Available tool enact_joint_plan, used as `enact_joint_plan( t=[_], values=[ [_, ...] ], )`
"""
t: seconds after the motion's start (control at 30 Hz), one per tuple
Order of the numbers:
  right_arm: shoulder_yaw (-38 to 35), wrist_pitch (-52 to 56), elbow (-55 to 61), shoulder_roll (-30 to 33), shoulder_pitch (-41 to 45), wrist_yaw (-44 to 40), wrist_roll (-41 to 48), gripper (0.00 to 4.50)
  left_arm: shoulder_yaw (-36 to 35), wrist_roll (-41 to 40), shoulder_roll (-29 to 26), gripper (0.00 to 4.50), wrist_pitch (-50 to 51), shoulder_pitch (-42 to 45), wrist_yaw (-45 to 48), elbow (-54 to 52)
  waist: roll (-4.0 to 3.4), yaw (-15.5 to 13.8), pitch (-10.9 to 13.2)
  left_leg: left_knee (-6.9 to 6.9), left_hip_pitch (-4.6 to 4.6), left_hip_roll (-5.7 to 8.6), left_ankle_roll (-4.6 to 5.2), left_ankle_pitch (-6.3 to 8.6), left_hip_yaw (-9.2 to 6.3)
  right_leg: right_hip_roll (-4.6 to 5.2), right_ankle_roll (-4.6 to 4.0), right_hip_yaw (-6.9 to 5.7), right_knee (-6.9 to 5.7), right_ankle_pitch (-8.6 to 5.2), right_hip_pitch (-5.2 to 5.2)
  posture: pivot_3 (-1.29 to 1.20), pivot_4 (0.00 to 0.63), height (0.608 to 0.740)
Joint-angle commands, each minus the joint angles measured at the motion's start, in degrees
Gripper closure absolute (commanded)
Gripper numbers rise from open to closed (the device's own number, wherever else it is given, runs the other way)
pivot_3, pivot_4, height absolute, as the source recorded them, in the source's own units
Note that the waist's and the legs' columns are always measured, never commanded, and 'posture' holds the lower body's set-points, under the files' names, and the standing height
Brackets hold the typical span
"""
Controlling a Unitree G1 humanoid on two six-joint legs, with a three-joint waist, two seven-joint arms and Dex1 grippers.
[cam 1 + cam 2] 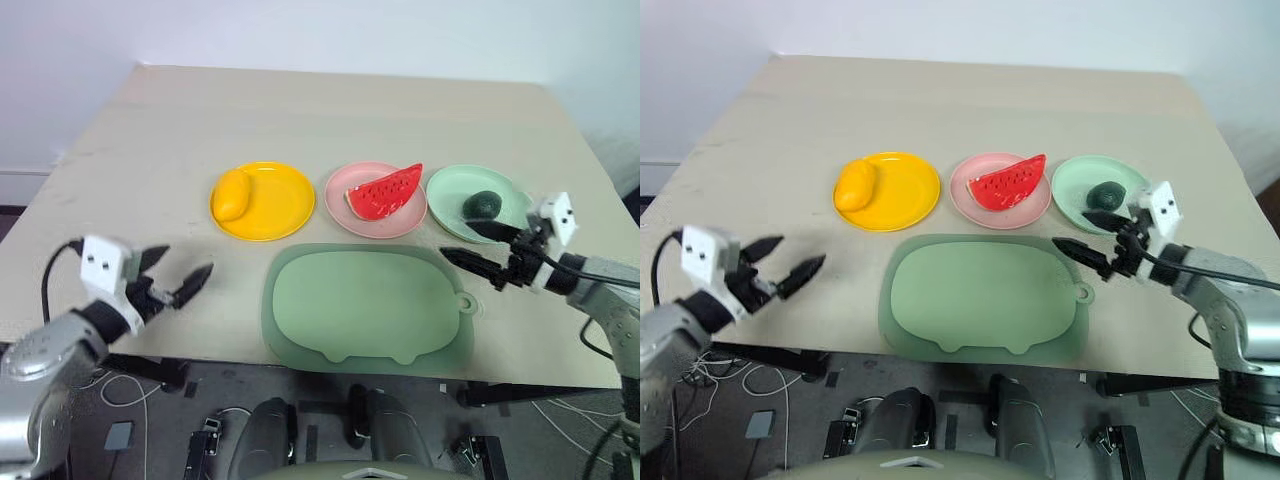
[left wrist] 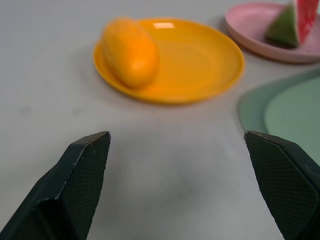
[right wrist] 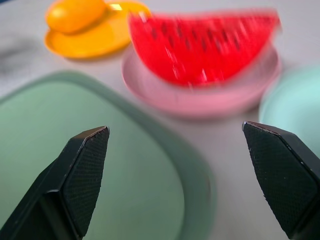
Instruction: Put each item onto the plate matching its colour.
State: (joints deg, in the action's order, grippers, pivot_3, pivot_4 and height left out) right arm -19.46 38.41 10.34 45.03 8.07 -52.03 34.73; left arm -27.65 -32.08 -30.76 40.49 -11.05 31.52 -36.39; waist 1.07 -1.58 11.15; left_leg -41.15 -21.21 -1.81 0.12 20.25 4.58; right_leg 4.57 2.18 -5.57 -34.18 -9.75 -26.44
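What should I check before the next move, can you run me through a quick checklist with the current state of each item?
1. Mango on the yellow plate: ok.
2. Watermelon wedge on the pink plate: ok.
3. Avocado on the mint green plate: ok.
4. Left claw open and holding nothing: ok.
5. Right claw open and holding nothing: ok.
6. Green mat bare, no fruit left on it: ok.
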Motion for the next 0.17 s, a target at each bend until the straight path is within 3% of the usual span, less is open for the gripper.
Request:
enact_joint_plan(
  t=[0.03,0.17],
  values=[
    [-3.48,0.37,1.76,0.66,-0.56,0.59,2.13,0.00,0.52,-1.12,1.55,0.02,-2.44,-0.20,-1.61,-3.22,-0.02,-0.04,-0.01,0.00,0.02,0.00,-0.01,0.00,0.00,-0.02,-0.06,0.01,-0.01,-0.04,0.00,0.00,0.150,0.740],
    [-3.67,1.06,4.81,-0.61,-2.05,3.00,2.81,0.00,3.37,-0.06,1.71,0.02,-3.73,0.84,-1.65,-0.89,-0.08,-0.07,-0.05,0.00,0.05,0.04,-0.01,-0.01,0.03,-0.05,-0.06,0.04,-0.04,-0.03,0.00,0.00,0.150,0.740]
  ],
)
